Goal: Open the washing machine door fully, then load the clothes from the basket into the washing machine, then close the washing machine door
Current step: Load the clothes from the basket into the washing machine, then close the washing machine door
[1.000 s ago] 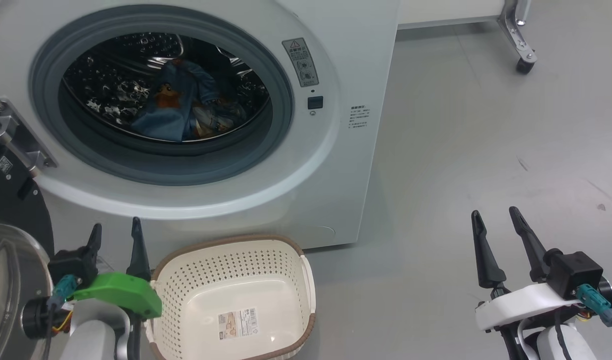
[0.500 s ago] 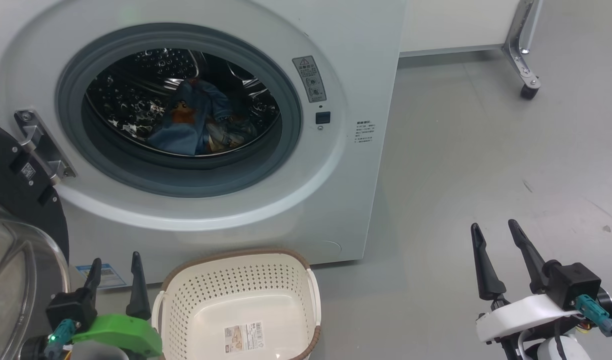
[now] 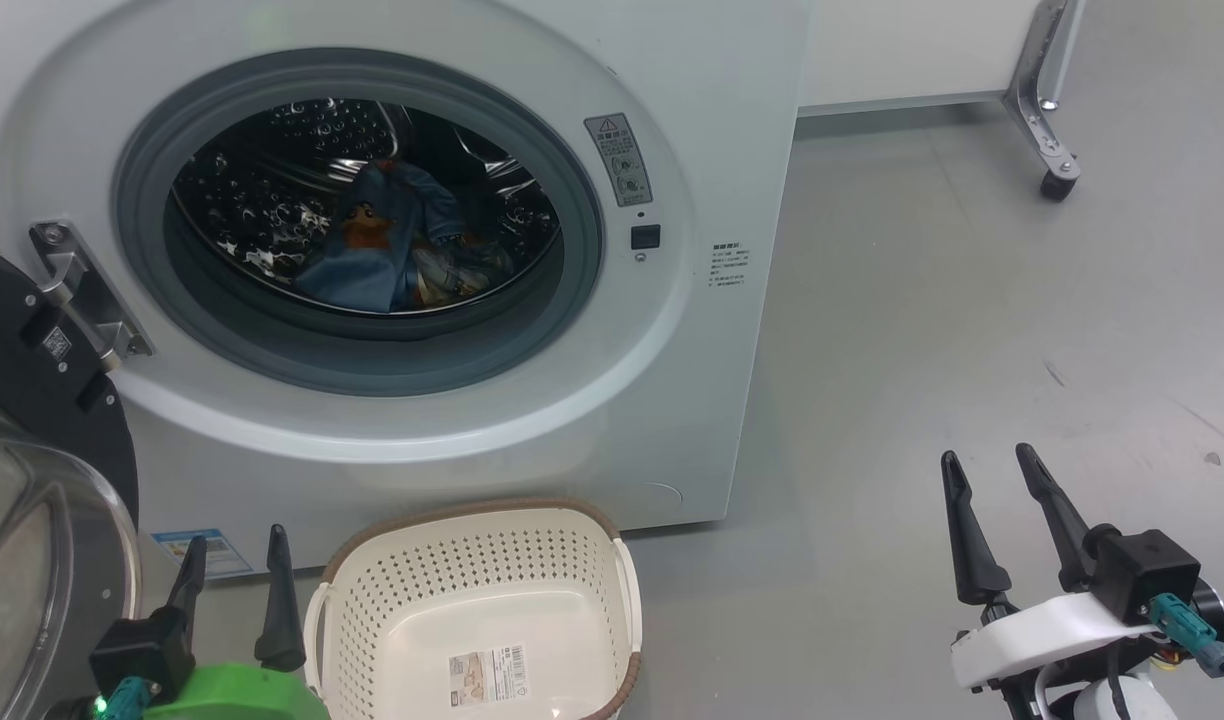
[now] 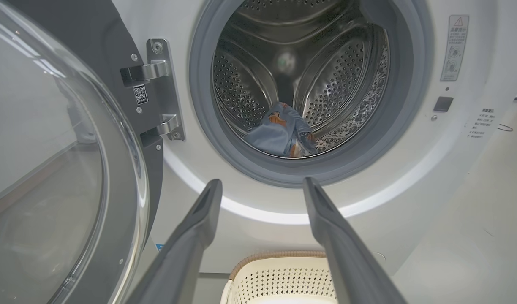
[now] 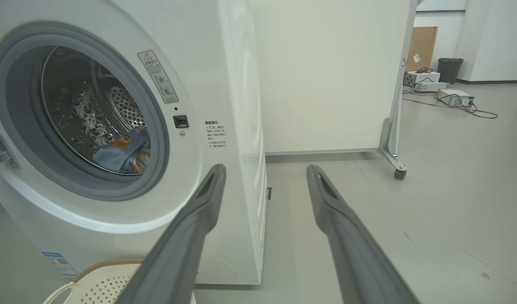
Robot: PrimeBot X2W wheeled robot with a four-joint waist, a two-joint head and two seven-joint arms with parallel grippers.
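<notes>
Open washer, clothes in the drum.
The washing machine [image 3: 672,420] has the washing machine door [image 3: 42,420] swung open at its left edge. The basket [image 3: 492,515] sits on the floor below its front edge. The clothes [image 3: 372,260] lie low in the drum. The left gripper [image 3: 237,540] and right gripper [image 3: 985,455] are spread wide, holding nothing.

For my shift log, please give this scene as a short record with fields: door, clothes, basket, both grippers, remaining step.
washing machine door: open, swung to the left
clothes: inside the washing machine
basket: empty, in front of the washing machine
left gripper: open, holds nothing
right gripper: open, holds nothing
remaining step: close the door
</notes>
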